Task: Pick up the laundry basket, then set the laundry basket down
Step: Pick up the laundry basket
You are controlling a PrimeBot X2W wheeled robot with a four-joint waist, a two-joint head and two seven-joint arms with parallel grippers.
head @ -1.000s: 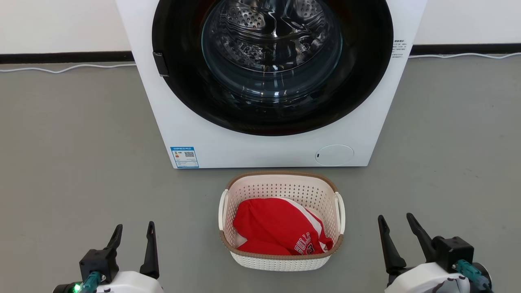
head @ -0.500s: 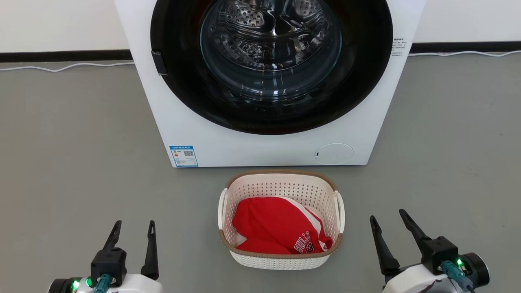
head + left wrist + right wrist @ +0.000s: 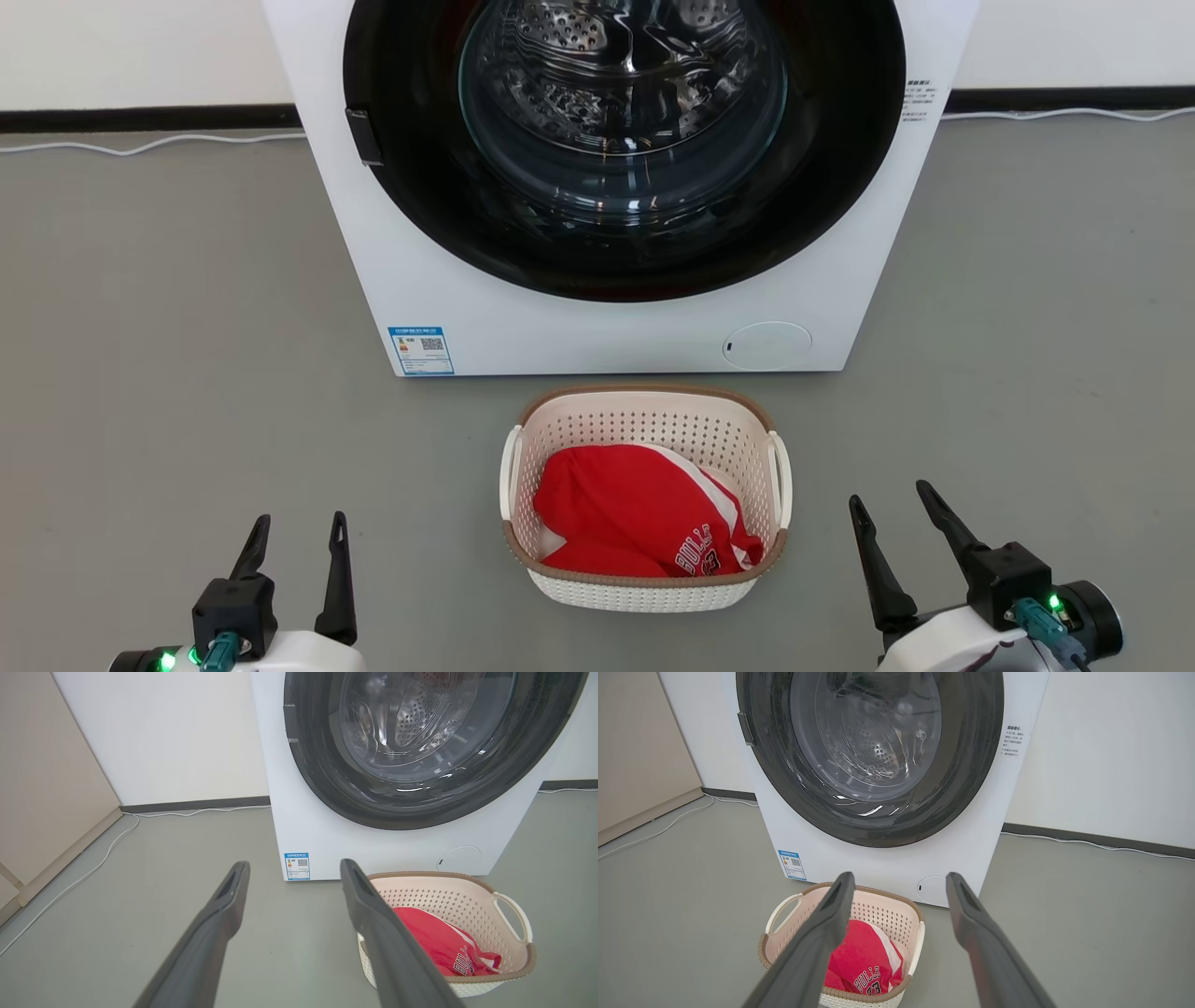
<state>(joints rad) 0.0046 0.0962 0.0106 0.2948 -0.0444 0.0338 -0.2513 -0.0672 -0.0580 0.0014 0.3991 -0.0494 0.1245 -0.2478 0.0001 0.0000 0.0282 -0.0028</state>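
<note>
Grey floor (image 3: 187, 373): the laundry basket (image 3: 644, 595) rests before a washer (image 3: 560, 327). Left claw (image 3: 300, 518) at seven o'clock, right claw (image 3: 887, 492) at five, both spread, empty. Approach step, likely; each must reach a handle.

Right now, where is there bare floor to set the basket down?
Open floor lies either side of the laundry basket, ahead of the left gripper and the right gripper. It is crowded only in the narrow strip between basket and washer.
</note>
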